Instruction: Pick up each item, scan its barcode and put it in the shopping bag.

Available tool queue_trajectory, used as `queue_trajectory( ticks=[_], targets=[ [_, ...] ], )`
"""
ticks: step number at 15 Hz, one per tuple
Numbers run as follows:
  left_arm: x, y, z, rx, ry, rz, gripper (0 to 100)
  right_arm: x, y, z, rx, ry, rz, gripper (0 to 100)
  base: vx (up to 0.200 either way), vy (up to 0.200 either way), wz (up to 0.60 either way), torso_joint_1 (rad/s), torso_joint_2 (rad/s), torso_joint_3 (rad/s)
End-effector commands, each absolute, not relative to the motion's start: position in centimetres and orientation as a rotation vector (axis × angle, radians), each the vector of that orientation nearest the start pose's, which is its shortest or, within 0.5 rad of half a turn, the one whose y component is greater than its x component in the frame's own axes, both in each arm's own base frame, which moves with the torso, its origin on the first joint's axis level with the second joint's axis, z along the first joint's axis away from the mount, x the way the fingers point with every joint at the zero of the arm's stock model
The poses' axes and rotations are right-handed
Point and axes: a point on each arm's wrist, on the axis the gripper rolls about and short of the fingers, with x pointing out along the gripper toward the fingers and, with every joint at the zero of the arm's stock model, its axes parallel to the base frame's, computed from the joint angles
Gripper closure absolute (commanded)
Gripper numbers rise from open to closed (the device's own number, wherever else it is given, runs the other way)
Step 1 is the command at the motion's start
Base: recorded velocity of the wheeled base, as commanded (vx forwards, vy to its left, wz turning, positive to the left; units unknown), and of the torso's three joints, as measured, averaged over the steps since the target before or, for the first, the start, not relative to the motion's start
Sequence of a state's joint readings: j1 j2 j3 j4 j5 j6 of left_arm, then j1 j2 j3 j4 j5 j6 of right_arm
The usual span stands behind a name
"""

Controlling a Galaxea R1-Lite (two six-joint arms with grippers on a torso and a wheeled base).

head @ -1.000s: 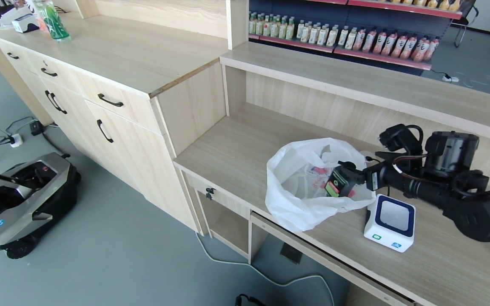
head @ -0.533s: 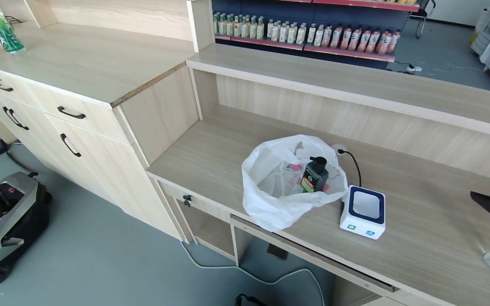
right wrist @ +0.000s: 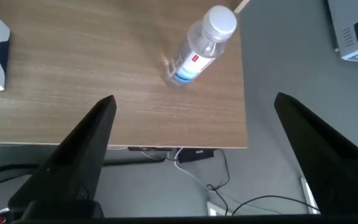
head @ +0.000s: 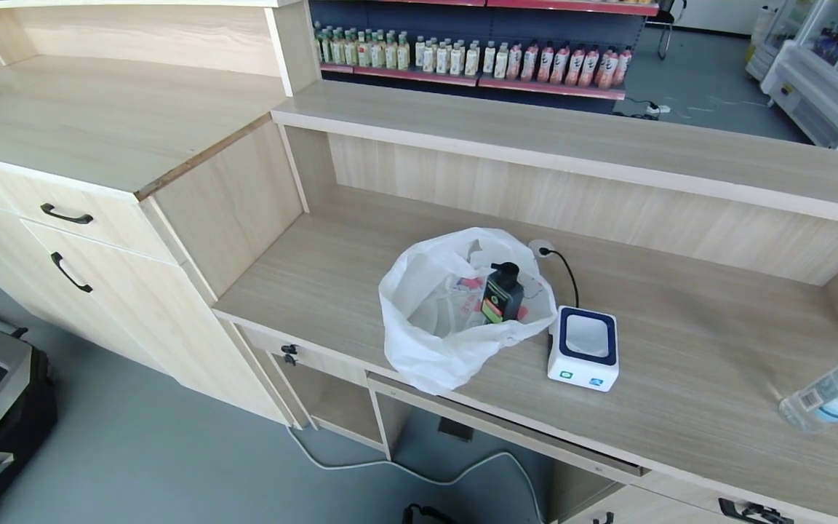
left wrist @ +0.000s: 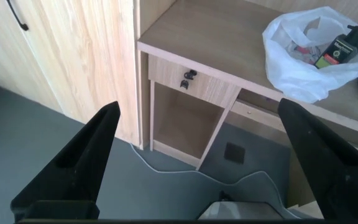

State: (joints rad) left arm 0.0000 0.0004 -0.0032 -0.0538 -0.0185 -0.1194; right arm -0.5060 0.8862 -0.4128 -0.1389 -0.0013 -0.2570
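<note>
A long pale-wood worktop [head: 681, 349] runs across the room, recessed under a raised ledge [head: 572, 138] at the back. To its left stands a taller cupboard [head: 99, 240] of the same wood with black handles. Beyond the ledge, shop shelves [head: 463, 58] carry rows of drink bottles. The floor [head: 172, 451] is plain grey, and a pale cable [head: 419, 477] trails across it beneath the worktop.

The white plastic shopping bag [head: 426, 342] sits near the front edge of the worktop, its mouth gaping upward. Just beside it on the right is the scanner [head: 583, 348], a white box with a dark-framed window facing up. A black lead runs from behind it to a hole in the worktop at the back of the bag.

A clear water bottle [head: 833, 389] stands upright far out at the right end, well apart from the scanner. Its long axis is upright, its base on the worktop and its white cap [right wrist: 219, 20] on top.

A black pump bottle [head: 503, 295] stands upright inside the bag, pump on top, on the side nearest the scanner.

The left gripper [left wrist: 199, 106] hangs out over the floor in front of the worktop, its fingers spread wide and empty. The right gripper [right wrist: 194, 98] is above the right end near the water bottle, not touching it, its fingers also spread wide with nothing in them.
</note>
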Motion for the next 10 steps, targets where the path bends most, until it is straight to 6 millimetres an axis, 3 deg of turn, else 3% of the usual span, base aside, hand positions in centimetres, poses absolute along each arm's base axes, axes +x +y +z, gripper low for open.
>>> queue_trajectory(
  ticks=[1,5,10],
  targets=[
    [-2.3,0.0,8.2,-0.119,-0.056,-0.022,0,7.2,-4.0,18.9,-0.178,0.338,-0.472,0,0.0,0.0,0.0,0.0,0.0,0.0],
    [-2.3,0.0,8.2,-0.119,-0.056,-0.022,0,6.4,-3.4,19.3,-0.275,0.3,-0.457,0,0.0,0.0,0.0,0.0,0.0,0.0],
    [-2.3,0.0,8.2,-0.119,-0.056,-0.022,0,5.4,-2.9,19.8,-0.313,0.272,-0.454,0,0.0,0.0,-0.6,0.003,0.0,0.004]
  ],
)
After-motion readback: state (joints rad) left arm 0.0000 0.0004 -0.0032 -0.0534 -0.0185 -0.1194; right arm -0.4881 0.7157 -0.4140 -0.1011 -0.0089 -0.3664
